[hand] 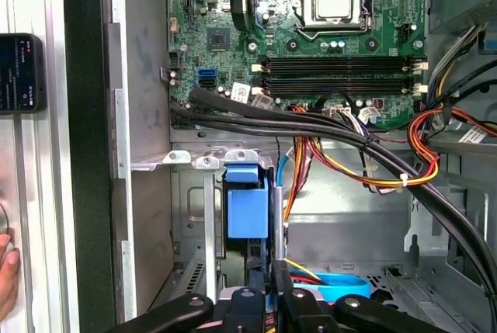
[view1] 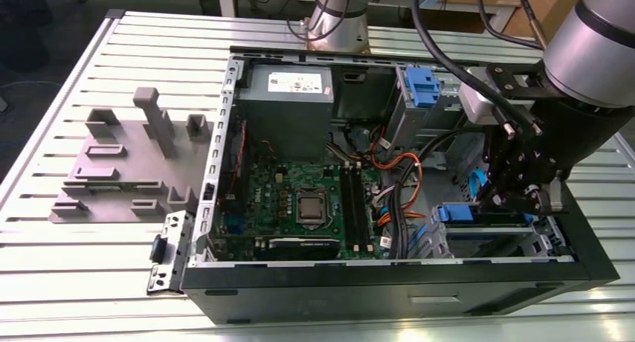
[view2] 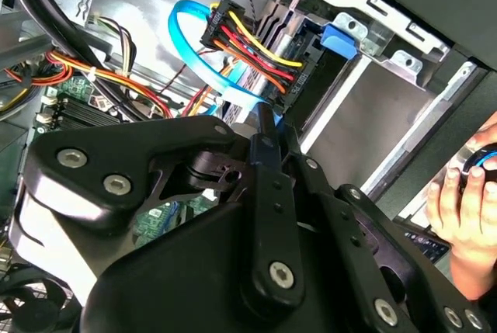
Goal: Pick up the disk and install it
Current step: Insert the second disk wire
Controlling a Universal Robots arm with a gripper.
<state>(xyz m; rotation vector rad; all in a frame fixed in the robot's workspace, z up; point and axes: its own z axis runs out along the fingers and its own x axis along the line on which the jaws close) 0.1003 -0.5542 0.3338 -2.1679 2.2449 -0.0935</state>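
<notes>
The disk [view1: 465, 213] sits on edge in the drive cage at the front corner of the open computer case on the exterior view's right, its blue end piece facing up. In the first wrist view the blue end of the disk [hand: 247, 210] lies just beyond my gripper [hand: 271, 280]. The fingers are nearly shut with something thin between them, and their tips are against the disk's side. My gripper [view1: 527, 199] hangs straight down into that cage. In the second wrist view my gripper [view2: 266, 125] points at the bay beside a bundle of coloured cables [view2: 248, 42].
Black cable bundles [hand: 311, 125] cross between the motherboard [hand: 334, 30] and the cage. A grey slotted holder block [view1: 129, 167] stands on the table at the exterior view's left. A person's hand [view2: 466, 209] rests outside the case wall, and a phone [hand: 19, 73] lies nearby.
</notes>
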